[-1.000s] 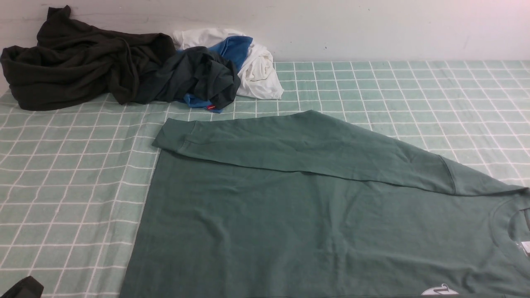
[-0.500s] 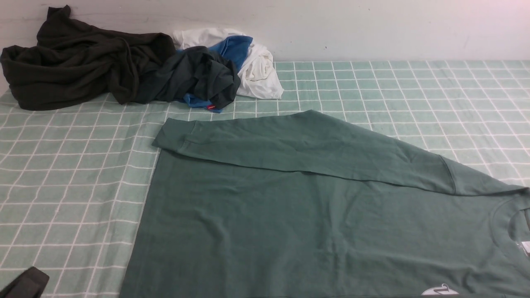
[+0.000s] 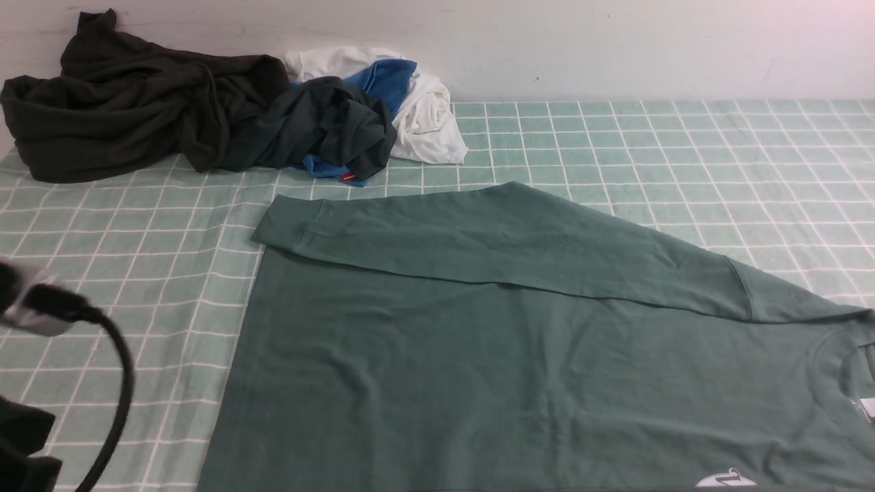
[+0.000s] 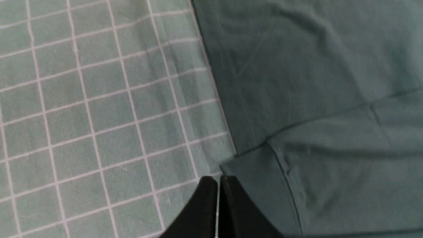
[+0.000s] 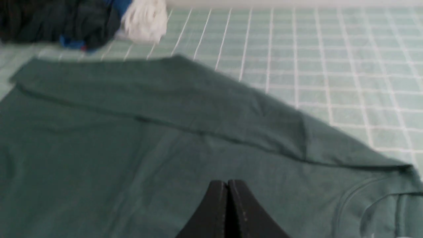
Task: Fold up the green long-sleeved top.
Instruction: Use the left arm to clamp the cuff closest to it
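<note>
- In the front view we see the large muted sage-green long-sleeved cotton top (image 3: 478,355) spread across the pale green cloth with a white grid (image 3: 137,273), its body running out of the frame at the near edge.
- The top's far side is turned over onto the body as a long band, reaching from a corner at the left to the neck end at the right.
- At the right edge we make out the curved ribbed neckline (image 3: 824,376) and a small white label (image 3: 868,408); a white print (image 3: 726,479) shows at the near edge.
- Far left on the cloth lies a heap of a blackish-brown garment (image 3: 150,102), a blackish dark-green garment (image 3: 321,126), a blue fabric piece (image 3: 389,80) and a white garment (image 3: 431,119).
- Part of our left arm (image 3: 27,301), with a black cable (image 3: 126,383), enters at the left, beside the top.
- In the left wrist view our left gripper (image 4: 218,180) is closed, its tips together and empty, over the edge of the top near the turned-over corner.
- In the right wrist view our right gripper (image 5: 228,183) is also closed with nothing between its tips, over the top's body.
</note>
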You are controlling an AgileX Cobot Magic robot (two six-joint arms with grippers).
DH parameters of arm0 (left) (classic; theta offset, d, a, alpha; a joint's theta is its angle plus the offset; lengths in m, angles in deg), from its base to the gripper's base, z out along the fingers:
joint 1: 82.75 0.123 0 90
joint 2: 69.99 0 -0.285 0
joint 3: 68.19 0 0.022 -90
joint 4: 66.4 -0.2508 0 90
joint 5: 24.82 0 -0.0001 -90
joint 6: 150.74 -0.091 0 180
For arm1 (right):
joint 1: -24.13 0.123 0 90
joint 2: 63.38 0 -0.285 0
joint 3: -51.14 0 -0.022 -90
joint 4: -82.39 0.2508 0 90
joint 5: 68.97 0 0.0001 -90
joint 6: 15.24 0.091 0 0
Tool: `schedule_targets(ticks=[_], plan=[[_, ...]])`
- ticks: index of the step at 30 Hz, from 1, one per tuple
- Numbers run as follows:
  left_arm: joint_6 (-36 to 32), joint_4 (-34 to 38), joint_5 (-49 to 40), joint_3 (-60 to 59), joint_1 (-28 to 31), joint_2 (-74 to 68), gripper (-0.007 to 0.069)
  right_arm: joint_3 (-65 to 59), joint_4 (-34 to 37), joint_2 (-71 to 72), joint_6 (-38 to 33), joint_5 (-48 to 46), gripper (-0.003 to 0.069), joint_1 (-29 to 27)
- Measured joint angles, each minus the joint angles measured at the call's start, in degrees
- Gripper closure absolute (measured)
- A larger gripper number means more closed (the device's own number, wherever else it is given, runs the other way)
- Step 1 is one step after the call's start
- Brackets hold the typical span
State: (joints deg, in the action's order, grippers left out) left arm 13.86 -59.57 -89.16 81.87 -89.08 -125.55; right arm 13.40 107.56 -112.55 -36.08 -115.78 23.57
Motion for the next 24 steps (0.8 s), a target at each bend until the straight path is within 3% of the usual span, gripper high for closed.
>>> schedule_targets(ticks=[1,2,6,7,9,11,12,16,21,24], plan=[[0.0,-0.1,-0.2,0.3,-0.5,0.0,0.0618,0.5,0.0,0.0,-0.1,-0.8,0.0673,0.2],[-0.3,-0.9,-1.1,1.3,-5.4,-5.2,0.0596,3.8,-0.6,-5.4,-0.9,-8.0,0.0673,3.0],[-1.1,-3.0,-1.7,0.6,-15.4,-14.3,0.051,6.0,-2.5,-11.2,-0.3,-20.7,0.0673,10.6],[-1.0,-3.0,-1.7,0.6,-15.4,-14.9,0.0504,6.0,-2.7,-11.6,-0.3,-21.1,0.0673,11.5],[-1.1,-4.3,0.2,0.5,-20.4,-22.3,0.04,6.0,-5.4,-13.1,1.7,-23.8,0.0673,16.8],[-1.1,-4.7,1.8,0.5,-21.5,-25.0,0.036,6.0,-6.3,-13.3,2.3,-24.0,0.0673,18.2],[-1.1,-4.9,4.8,0.5,-22.5,-29.6,0.0285,6.0,-7.7,-13.3,3.4,-24.1,0.0673,19.8],[-1.1,-5.3,10.1,0.5,-22.9,-38.8,0.0197,6.0,-8.4,-13.3,4.2,-24.2,0.0673,20.5],[-0.9,-6.8,13.9,0.5,-22.9,-47.5,0.0177,6.0,-9.0,-13.3,4.4,-23.1,0.0673,20.5],[0.3,-6.8,13.5,1.3,-22.9,-49.4,0.0222,6.0,-9.2,-13.3,4.4,-21.8,0.0673,20.5]])
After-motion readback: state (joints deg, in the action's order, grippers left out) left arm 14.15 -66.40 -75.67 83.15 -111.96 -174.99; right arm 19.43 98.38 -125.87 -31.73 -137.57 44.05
